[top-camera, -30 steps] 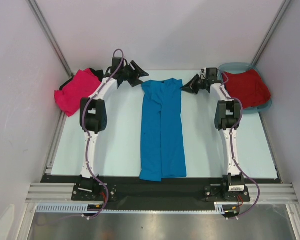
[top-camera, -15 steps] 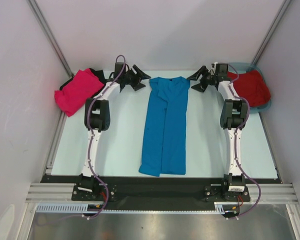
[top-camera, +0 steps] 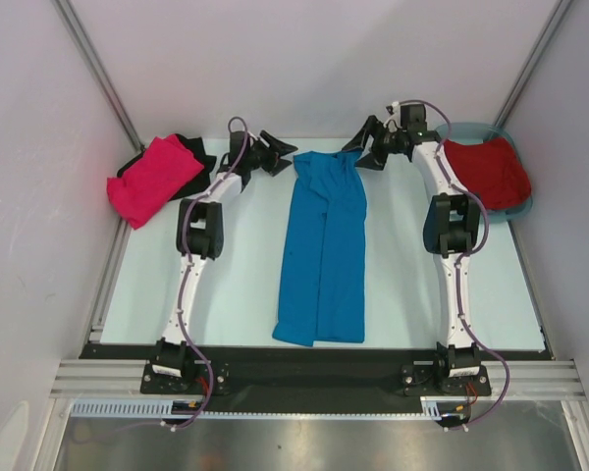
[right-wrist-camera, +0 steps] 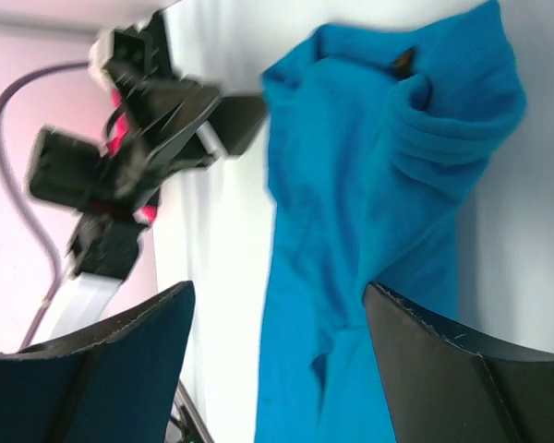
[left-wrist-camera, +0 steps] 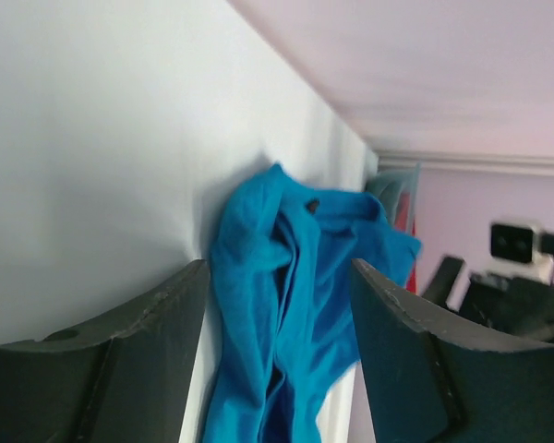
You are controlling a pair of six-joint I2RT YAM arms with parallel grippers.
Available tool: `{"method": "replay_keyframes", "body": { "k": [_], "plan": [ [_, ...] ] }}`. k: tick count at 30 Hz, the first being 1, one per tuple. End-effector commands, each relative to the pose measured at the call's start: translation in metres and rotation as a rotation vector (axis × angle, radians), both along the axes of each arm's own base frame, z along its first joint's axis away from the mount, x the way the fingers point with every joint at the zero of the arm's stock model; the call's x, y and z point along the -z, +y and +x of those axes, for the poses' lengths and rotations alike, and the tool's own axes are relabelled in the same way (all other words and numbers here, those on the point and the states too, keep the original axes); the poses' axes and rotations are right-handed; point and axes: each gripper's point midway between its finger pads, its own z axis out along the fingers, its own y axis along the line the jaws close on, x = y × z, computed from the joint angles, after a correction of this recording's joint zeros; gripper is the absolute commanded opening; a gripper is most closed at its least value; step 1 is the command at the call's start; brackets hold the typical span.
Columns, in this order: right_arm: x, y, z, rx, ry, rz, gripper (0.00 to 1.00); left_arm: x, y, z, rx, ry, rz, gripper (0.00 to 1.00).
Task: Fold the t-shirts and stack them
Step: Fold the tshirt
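Soft blue t-shirt (top-camera: pixel 324 245), long strip (creased).

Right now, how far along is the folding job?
Done, apparently: pink t-shirt stacked on black t-shirt; blue t-shirt folded lengthwise. In hand: nothing; left claw and right claw open by its collar. Left: fold it shorter, stack it, then red t-shirt in the tub.
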Motion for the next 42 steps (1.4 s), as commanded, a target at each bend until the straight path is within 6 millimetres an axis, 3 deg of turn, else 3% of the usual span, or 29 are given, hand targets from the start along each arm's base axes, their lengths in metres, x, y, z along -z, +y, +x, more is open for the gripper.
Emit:
{"method": "replay_keyframes", "body": {
  "k": [1, 6, 7, 11, 21, 27, 28, 29, 37, 42],
  "plan": [
    [-0.063, 0.005, -0.017, -0.051, -0.113, -0.040, 0.81, -0.025, 0.005, 0.026, -0.081, -0.093, -0.085, 0.66],
    [-0.064, 0.001, -0.029, -0.037, -0.097, -0.133, 0.82, -0.001, 0.002, 0.030, -0.117, -0.055, -0.083, 0.49],
    [-0.065, -0.002, -0.029, -0.028, -0.103, -0.149, 0.82, 0.001, 0.000, 0.029, -0.113, -0.051, -0.084, 0.38],
    [-0.066, -0.013, -0.030, 0.003, -0.106, -0.203, 0.83, 0.010, -0.009, 0.025, -0.097, -0.042, -0.081, 0.38],
    [-0.064, -0.011, -0.035, 0.000, -0.093, -0.228, 0.83, 0.015, -0.035, 0.018, -0.055, -0.068, -0.066, 0.38],
    [-0.060, -0.010, -0.036, 0.002, -0.070, -0.224, 0.83, 0.012, -0.038, 0.012, -0.022, -0.100, 0.073, 0.20],
    [-0.058, -0.011, -0.035, 0.005, -0.066, -0.224, 0.83, 0.012, -0.036, 0.013, -0.031, -0.103, 0.090, 0.11],
    [-0.059, -0.011, -0.036, 0.003, -0.066, -0.222, 0.83, 0.011, -0.035, 0.014, -0.031, -0.115, 0.111, 0.09],
    [-0.055, -0.009, -0.036, -0.012, -0.056, -0.205, 0.83, -0.040, -0.014, 0.037, -0.115, -0.278, 0.194, 0.03],
    [-0.054, -0.008, -0.036, -0.021, -0.050, -0.190, 0.84, -0.061, 0.006, 0.046, -0.141, -0.371, 0.273, 0.00]
  ]
}}
